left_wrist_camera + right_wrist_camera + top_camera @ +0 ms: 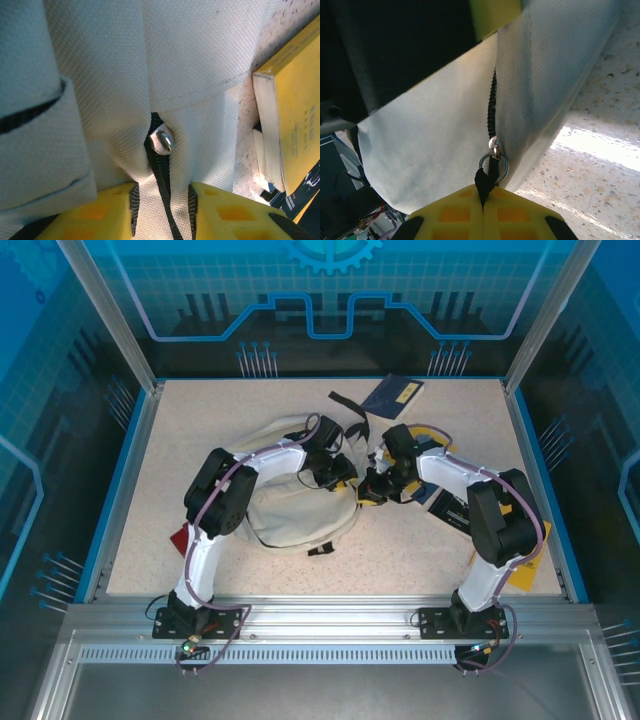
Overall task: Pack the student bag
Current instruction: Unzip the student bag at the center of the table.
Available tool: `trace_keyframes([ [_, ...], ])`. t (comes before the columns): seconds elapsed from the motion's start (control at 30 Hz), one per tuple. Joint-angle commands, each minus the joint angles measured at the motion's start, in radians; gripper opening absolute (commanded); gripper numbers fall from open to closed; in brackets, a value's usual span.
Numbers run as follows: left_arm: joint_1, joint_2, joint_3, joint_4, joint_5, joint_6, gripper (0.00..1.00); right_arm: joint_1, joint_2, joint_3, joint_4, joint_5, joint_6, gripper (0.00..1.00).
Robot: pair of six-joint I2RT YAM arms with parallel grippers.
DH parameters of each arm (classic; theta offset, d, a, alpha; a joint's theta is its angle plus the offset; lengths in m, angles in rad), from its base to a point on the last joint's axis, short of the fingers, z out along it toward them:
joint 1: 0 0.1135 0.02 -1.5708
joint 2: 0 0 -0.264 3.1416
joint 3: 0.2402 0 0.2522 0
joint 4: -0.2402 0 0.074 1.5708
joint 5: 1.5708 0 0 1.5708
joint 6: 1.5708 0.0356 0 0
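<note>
**Zip Held at One End on the Bag**

From above, the soft cream fabric backpack (285, 515) with black straps lay left of centre on the speckled worktop (400, 552). The left end effector (338, 472) and the right end effector (372, 490) met at its right edge.

At the left wrist, the left end effector (162, 189) sat narrow, closing on a fold of the cream fabric backpack just below the silver zip slider (162, 140).

At the right wrist, the right end effector (482, 190) was clamped on the black zip pull tab (481, 179). Pulling along the zip line, with the fold held taut, would likely open it cleanly.
</note>
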Motion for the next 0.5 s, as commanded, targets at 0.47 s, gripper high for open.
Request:
trace_keyframes([
  [0.47,-0.005,0.078,0.018,-0.018,-0.086,-0.026,0.35,0.118,-0.138,-0.224,0.036,-0.126,0.103,0.00],
])
